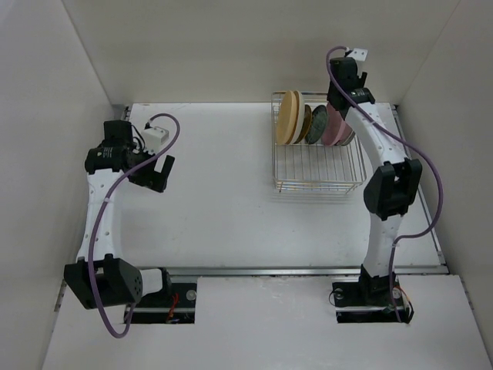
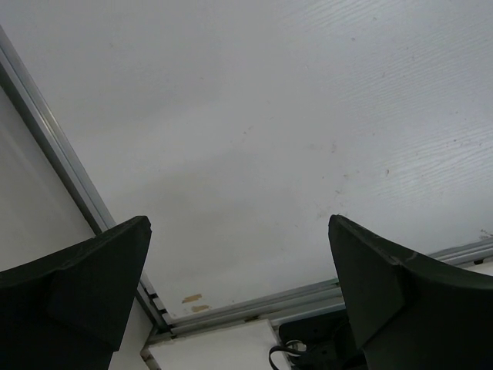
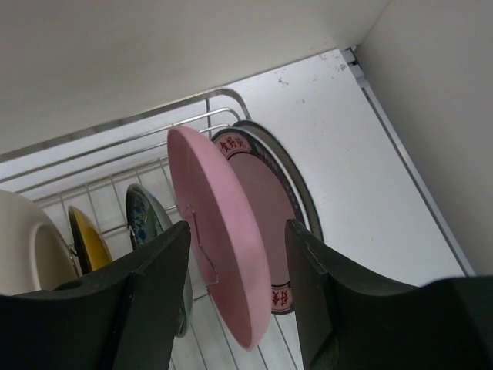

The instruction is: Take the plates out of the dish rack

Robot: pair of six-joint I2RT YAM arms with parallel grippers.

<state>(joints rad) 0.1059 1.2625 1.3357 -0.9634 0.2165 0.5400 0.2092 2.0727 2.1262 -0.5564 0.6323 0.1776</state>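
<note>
Your right fingers [image 3: 131, 308] stand parted either side of the pink plate [image 3: 219, 231], upright in the dish rack [image 1: 317, 166], not yet pinching it. Centre its rim between them, close squarely, then lift straight up, clear of the patterned plate [image 3: 262, 193] just beside it toward the right-hand finger. Your left fingers [image 2: 77, 301] hang released, empty.

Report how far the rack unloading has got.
Done: nothing; no plate lies on the table outside the rack. In hand: the right hand straddles the pink plate at its rim, not yet clamped. Left: all the plates stand in the rack; the left hand hangs open over the table.
</note>
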